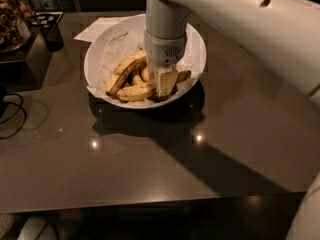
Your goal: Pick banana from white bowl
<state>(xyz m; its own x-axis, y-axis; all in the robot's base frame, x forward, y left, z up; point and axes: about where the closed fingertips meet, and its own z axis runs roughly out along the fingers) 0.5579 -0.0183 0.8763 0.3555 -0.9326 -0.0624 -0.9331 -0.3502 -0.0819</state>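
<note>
The white bowl (195,44) stands at the back middle of the dark table, lined with crumpled white paper and holding several yellow bananas. A long curved banana (134,92) lies along the bowl's front. Another long banana with a dark edge (126,70) lies slanted behind it. My gripper (164,84) points straight down into the bowl's right half, down among the bananas at the right end of the front one. A banana tip (183,75) shows to its right. The gripper and wrist hide the bananas under them.
The glossy dark brown table (150,159) reaches toward me. A sheet of paper (95,30) lies behind the bowl. A dark box (30,54) and a black holder (50,26) stand at the back left. A black cable (12,115) lies at the left edge.
</note>
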